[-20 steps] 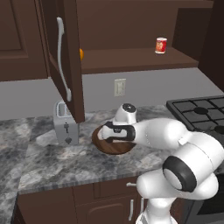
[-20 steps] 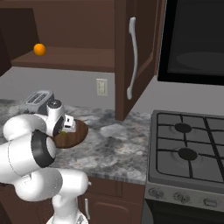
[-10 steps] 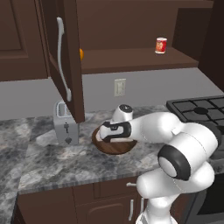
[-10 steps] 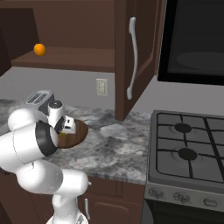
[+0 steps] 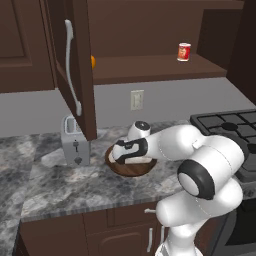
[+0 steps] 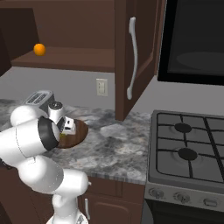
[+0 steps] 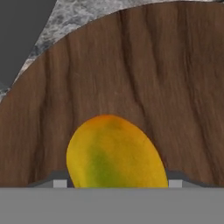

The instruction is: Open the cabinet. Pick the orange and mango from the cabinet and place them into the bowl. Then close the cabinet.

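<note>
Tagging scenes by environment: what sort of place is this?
A rendered home kitchen: dark wood wall cabinet over a granite counter, a toaster and a gas stove.

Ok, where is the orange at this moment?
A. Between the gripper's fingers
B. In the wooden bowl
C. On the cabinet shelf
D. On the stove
C: the orange sits on the open cabinet shelf, while the mango lies in the bowl.
</note>
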{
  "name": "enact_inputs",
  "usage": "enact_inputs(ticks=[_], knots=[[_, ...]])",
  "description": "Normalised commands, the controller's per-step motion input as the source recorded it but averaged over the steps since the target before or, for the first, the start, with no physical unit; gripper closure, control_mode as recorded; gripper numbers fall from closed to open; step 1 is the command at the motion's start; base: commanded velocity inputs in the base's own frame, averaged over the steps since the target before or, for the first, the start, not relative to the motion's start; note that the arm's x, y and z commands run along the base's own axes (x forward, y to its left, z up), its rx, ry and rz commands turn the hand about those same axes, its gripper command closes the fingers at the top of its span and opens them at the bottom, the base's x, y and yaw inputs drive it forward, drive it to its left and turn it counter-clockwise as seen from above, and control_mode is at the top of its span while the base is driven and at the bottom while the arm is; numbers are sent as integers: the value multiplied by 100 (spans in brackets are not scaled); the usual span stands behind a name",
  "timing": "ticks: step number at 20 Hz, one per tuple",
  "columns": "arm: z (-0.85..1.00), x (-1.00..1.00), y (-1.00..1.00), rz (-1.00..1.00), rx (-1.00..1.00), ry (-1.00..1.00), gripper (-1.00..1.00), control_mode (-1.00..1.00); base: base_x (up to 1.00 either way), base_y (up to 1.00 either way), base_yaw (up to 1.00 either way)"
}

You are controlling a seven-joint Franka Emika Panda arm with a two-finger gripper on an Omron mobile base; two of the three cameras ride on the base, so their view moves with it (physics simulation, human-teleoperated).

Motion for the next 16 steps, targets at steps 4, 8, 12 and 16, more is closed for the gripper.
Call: enact_inputs(ticks=[4, 8, 12, 16], knots=[[1, 0, -12, 0, -4, 4, -100, -100, 0, 0, 0], [6, 0, -23, 0, -12, 0, -100, -100, 0, 0, 0], [45, -32, -18, 0, -15, 0, -100, -100, 0, 0, 0], [83, -77, -10, 0, -6, 2, -100, -100, 0, 0, 0]])
